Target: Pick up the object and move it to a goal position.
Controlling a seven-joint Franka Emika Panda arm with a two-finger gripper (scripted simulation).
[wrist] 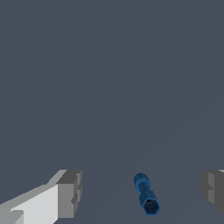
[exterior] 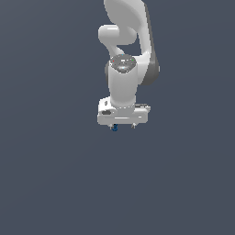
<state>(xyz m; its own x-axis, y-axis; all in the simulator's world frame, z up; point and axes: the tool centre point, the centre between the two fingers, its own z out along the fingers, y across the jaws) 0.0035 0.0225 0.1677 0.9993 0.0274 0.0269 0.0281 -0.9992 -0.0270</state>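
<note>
Wide-open tool (wrist: 140,194) straddling untouched object (wrist: 146,194)

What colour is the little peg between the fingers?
Dark blue. The peg shows best in the wrist view, standing between the open fingers.

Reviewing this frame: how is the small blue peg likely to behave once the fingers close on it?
The blue peg looks rounded and stands upright, so a nudge may topple it. It seems rigid. It is tiny beside the open gripper, so an off-centre grip could let it slip.

Exterior view faces the arm from afar; wrist view looks down close past the gripper (wrist: 142,192).
</note>
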